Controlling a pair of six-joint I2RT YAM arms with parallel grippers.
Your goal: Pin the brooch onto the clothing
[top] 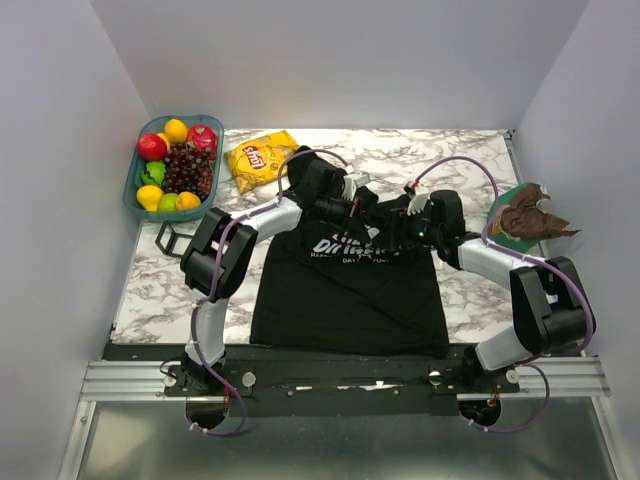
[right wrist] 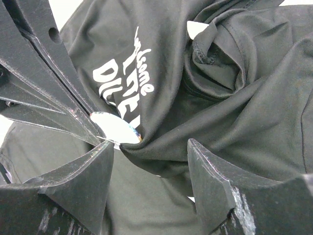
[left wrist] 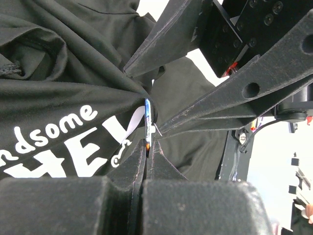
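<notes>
White walls all round, marbled bench [top: 470, 165] below, and the black T-shirt [top: 350, 300] lies spread across the middle with its white print facing up. Both arms reach in over its upper part, near the collar.

On my left wrist feed, the left hand [left wrist: 147, 149] has its fingers pressed together on the lower edge of the brooch [left wrist: 147, 122]. I see it edge-on: a thin sliver, white and bluish along the rim, orange at the gripped end, with a fine metal pin poking off one side. It sits right against a pucker of fabric beside the letters.

On the right wrist feed the brooch [right wrist: 115, 128] shows a pale, whitish face as a small oval with a hint of colour at its rim, touching the shirt just below the print. The right hand [right wrist: 150, 147] is spread apart, one finger just beside the brooch and a gathered fold of shirt between the two. It does not pinch that fold.

Off at the far left, a fruit basket [top: 130, 185] and a yellow crisp bag [top: 262, 158].
</notes>
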